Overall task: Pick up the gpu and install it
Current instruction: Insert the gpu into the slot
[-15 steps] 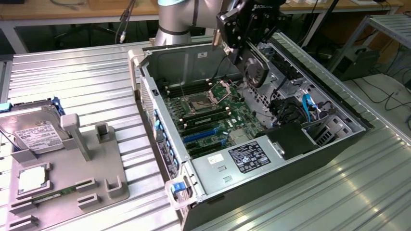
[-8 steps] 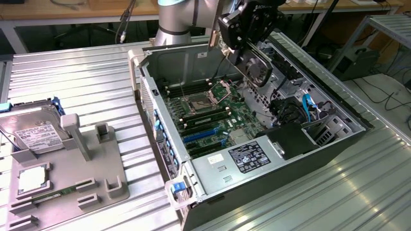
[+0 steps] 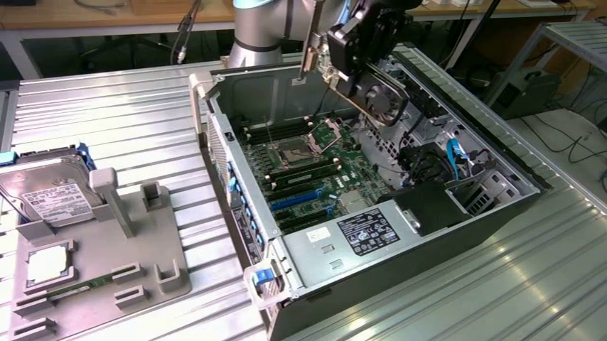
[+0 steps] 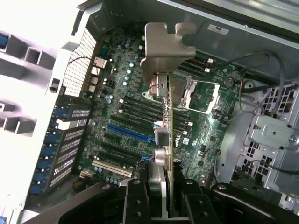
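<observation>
My gripper (image 3: 368, 50) is shut on the gpu (image 3: 384, 103), a dark card with a round fan, and holds it in the air over the far end of the open computer case (image 3: 512, 170). In the wrist view the gpu (image 4: 167, 116) appears edge-on, its silvery end bracket (image 4: 163, 51) pointing away from the gripper (image 4: 167, 207), whose black fingers (image 4: 135, 203) clamp it on both sides. Below the card lies the green motherboard (image 4: 117, 107) with a blue expansion slot (image 4: 128, 133). The card hangs clear above the board.
Inside the case are the open processor socket (image 3: 328, 133), memory slots (image 3: 303, 170), a power supply (image 3: 365, 231) and blue cables (image 3: 455, 160). On the exterior view's left a grey fixture (image 3: 114, 241) carries a silver hard drive (image 3: 52, 199). The ribbed metal table (image 3: 124, 114) surrounds everything.
</observation>
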Robot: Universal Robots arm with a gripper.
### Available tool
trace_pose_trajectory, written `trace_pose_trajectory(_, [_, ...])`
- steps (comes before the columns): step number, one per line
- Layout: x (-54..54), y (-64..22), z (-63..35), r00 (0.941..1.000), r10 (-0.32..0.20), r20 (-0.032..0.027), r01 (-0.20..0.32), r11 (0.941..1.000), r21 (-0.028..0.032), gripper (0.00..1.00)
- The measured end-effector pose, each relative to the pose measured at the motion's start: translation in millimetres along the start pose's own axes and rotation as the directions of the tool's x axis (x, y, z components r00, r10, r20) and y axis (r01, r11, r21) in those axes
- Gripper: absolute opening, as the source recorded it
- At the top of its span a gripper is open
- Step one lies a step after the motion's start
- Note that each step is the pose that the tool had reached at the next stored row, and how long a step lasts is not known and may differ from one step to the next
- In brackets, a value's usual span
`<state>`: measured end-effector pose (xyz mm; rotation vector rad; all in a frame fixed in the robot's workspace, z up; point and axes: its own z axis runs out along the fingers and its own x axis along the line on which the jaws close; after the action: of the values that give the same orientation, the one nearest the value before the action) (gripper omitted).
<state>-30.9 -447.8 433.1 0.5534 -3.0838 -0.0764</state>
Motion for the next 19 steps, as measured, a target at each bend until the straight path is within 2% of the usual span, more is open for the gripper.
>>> trace_pose_trajectory(3, [0.0,0.0,0.0,0.9988,-0.048,-0.0023,0.048,0.9988,-0.0002,0.3])
trace_pose_trajectory(6, [-0.1,0.0,0.0,0.9953,-0.096,-0.0045,0.096,0.9953,-0.0008,0.3])
trace_pose_trajectory(7, [-0.5,-0.2,0.2,0.9925,-0.122,-0.0056,0.122,0.9925,-0.0011,0.3])
trace_pose_trajectory(9, [-0.6,-0.3,1.0,0.9839,-0.179,-0.0083,0.179,0.9839,-0.0019,0.3])
trace_pose_trajectory(14, [-0.6,-0.3,1.6,0.9635,-0.267,-0.0127,0.267,0.9636,-0.0029,0.3])
trace_pose_trajectory(18, [-0.6,-0.4,2.6,0.9414,-0.337,-0.016,0.337,0.9416,-0.0041,0.3])
trace_pose_trajectory(19, [-0.6,-0.4,3.0,0.9339,-0.357,-0.0171,0.357,0.934,-0.0044,0.3])
